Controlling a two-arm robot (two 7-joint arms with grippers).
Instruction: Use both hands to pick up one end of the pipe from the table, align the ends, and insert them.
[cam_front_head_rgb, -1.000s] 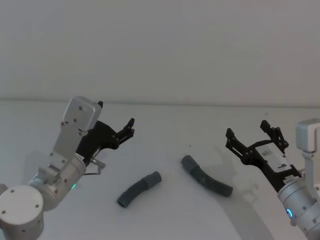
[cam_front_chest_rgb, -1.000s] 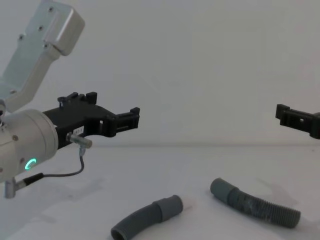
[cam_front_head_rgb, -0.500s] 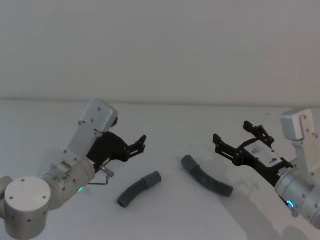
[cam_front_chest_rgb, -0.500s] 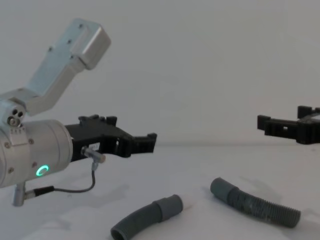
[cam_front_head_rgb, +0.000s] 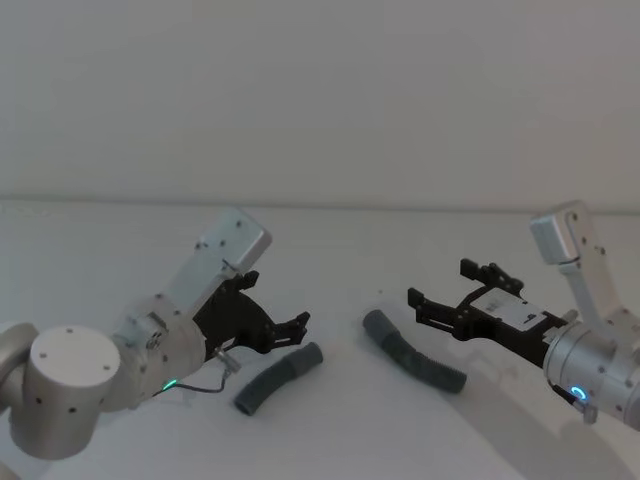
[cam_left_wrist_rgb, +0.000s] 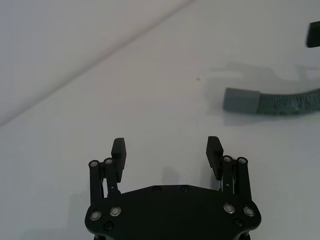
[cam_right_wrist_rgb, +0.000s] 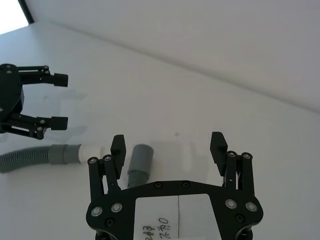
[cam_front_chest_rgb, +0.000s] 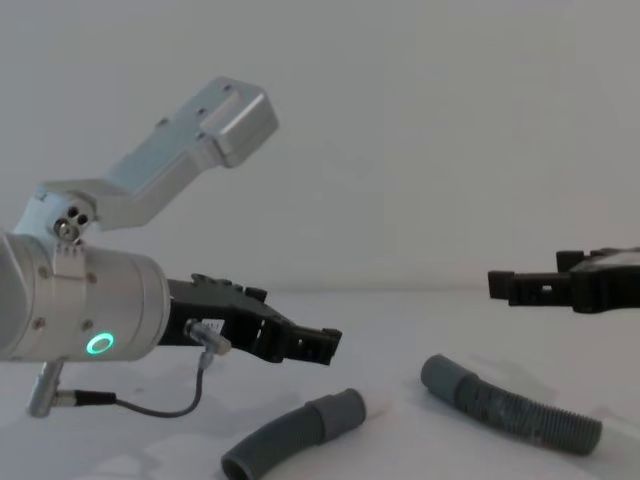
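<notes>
Your left black plastic two-finger end effector now sits lower and farther forward than a second ago, near the smoother dark-grey hose piece. Your right end effector has dropped and swung inward, over the ribbed dark-grey hose piece.

left gripper | fingers spread | ribbed pipe lying apart on table
</notes>
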